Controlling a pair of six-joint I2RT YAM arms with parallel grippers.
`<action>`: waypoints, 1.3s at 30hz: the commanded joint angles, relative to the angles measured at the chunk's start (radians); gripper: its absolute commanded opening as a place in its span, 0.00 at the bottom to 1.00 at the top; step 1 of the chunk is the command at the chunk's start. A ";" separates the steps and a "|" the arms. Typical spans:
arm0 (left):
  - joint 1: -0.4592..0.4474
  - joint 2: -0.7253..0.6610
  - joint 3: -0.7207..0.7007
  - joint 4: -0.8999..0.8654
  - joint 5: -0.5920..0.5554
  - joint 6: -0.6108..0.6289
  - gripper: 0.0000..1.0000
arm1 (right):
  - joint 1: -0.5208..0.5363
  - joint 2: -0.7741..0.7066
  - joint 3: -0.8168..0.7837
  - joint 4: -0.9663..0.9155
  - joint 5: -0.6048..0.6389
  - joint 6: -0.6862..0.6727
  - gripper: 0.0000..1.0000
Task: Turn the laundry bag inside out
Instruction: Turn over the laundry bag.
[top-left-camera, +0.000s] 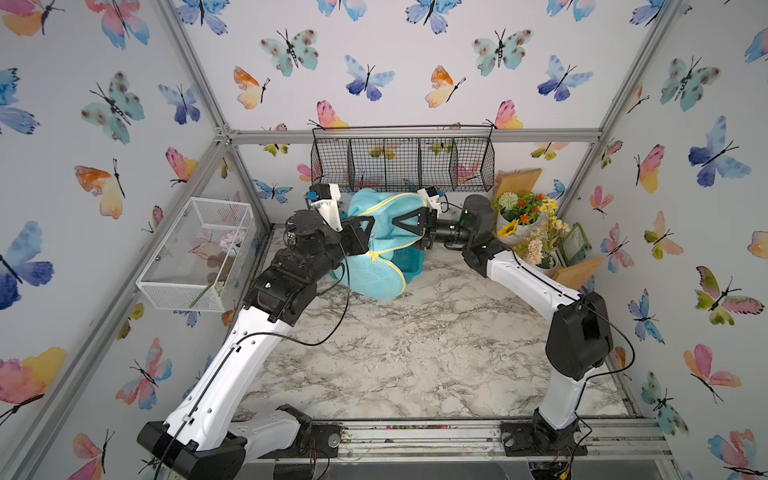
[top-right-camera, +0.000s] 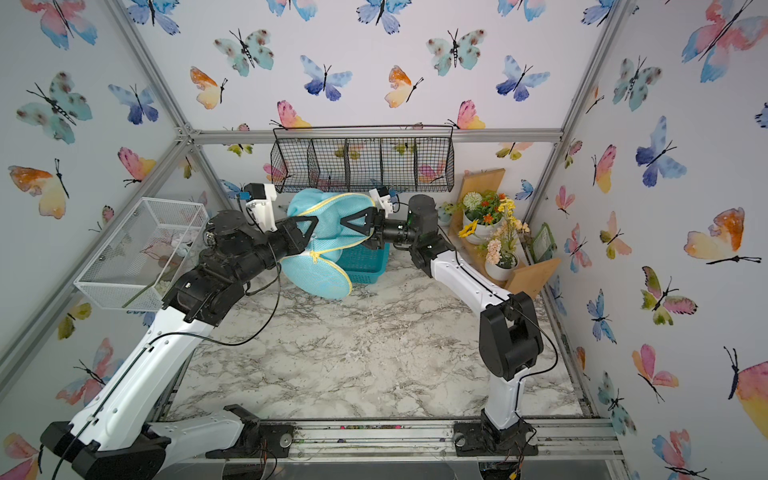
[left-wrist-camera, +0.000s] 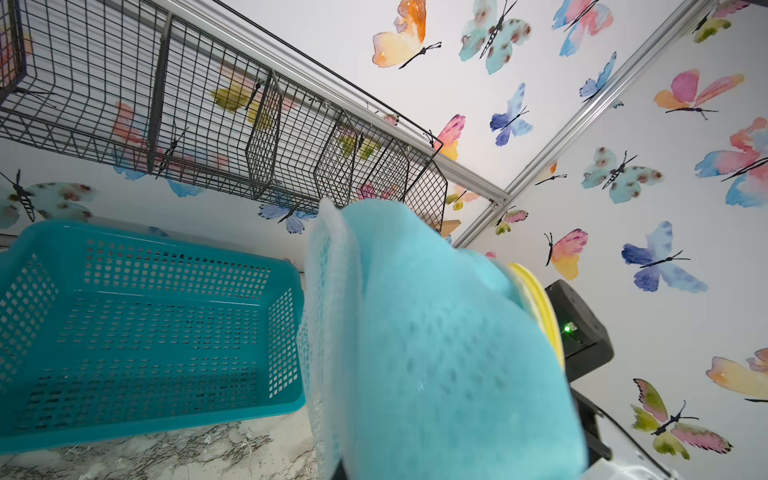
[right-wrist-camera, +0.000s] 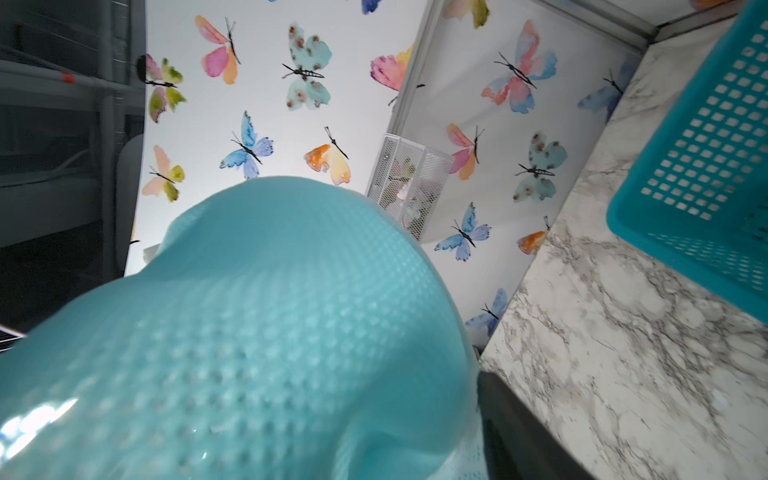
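At the far centre of the table (top-left-camera: 415, 353), we note the left gripper (top-left-camera: 372, 226) closed tight on the laundry bag (top-left-camera: 382, 270). The right gripper (top-left-camera: 397, 224) meets the mesh from the right; we cannot tell its spread or hold. The bag bunches between both, just near of the teal basket (top-left-camera: 412, 261).

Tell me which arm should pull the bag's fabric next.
Probably the right: the left claw is shut on the bag, holding it up; the right claw is at its upper fold.
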 joint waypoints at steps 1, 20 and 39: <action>0.016 -0.002 0.010 0.087 0.088 -0.043 0.00 | 0.000 0.062 -0.055 0.464 -0.043 0.306 0.67; 0.150 0.000 -0.121 0.152 0.164 -0.091 0.00 | 0.009 0.093 -0.011 1.012 -0.044 0.756 0.14; 0.175 0.173 -0.231 0.290 0.353 -0.167 0.34 | 0.106 -0.047 0.016 1.043 -0.082 0.752 0.03</action>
